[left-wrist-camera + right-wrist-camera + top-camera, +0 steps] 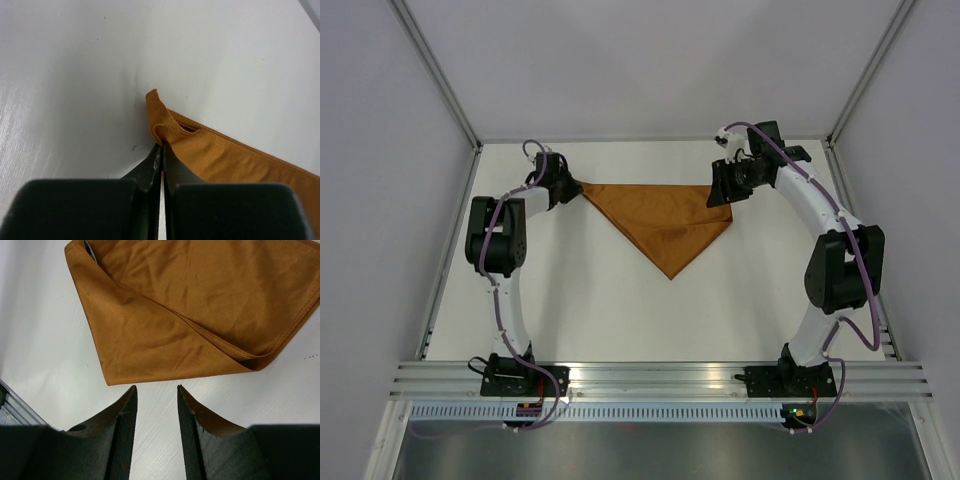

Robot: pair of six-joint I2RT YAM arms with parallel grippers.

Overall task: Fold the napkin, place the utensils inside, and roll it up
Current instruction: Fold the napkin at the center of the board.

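Napkin (660, 222) lies on the white worktop (620, 320) toward 12 o'clock, folded into a triangle. Its long edge is on the far side and its apex points to 6 o'clock. Left claw (570, 188) sits at the napkin's 9 o'clock corner. In the left wrist view the claw (162, 147) is closed to a hairline, pinching the bunched tip of the napkin (200, 147), and the cloth's hemmed edge trails off toward 4 o'clock. Right claw (725, 195) is at the 3 o'clock corner. In the right wrist view the claw (156, 390) stands parted by a narrow gap, holding nothing. The napkin (200, 310) lies at its 12 o'clock, just beyond the fingertips (131, 392), with a strip of bare worktop between, so there is no contact. The two layers meet in a fold at 3 o'clock in that view. A small dark-grey sliver (90, 247) shows at the fold's mouth at 11 o'clock, too little of it to identify. An aluminium rail (660, 375) runs along the near edge at 6 o'clock, well apart from the cloth.
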